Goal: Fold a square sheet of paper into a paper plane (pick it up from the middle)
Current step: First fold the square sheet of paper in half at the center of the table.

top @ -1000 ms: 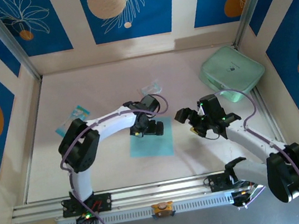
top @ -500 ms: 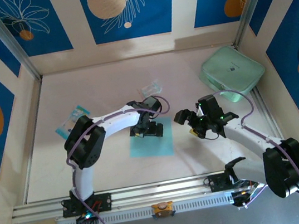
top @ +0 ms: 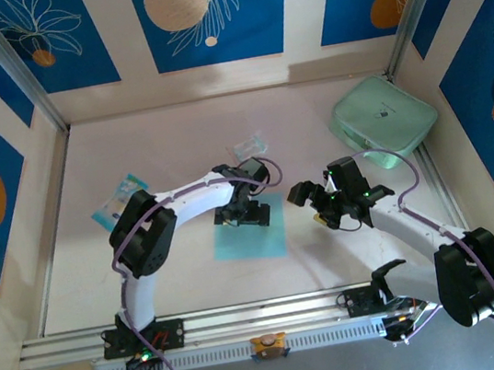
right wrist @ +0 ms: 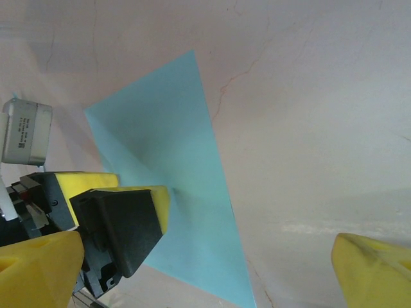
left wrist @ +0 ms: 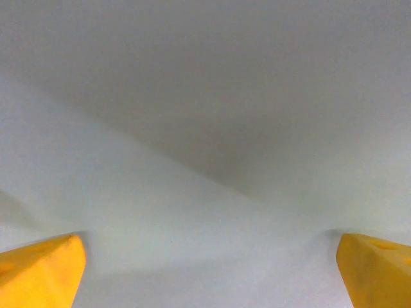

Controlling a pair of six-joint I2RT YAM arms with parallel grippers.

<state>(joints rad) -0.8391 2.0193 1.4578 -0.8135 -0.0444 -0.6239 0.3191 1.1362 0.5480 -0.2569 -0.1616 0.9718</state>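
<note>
At the left of the table lies a small blue-and-white printed packet, well apart from the work area. The left gripper points down over the far edge of the square sheet of paper. Its jaws are fully spread, with nothing between the yellow pads. Whether the pads touch the paper cannot be told. The light-blue sheet lies flat at mid-table, near the front, and a diagonal shade line crosses it. A clear crumpled wrapper lies beyond it. The right gripper hovers just beside the sheet's right edge, jaws released and empty. A mint-green case occupies the far right corner.
</note>
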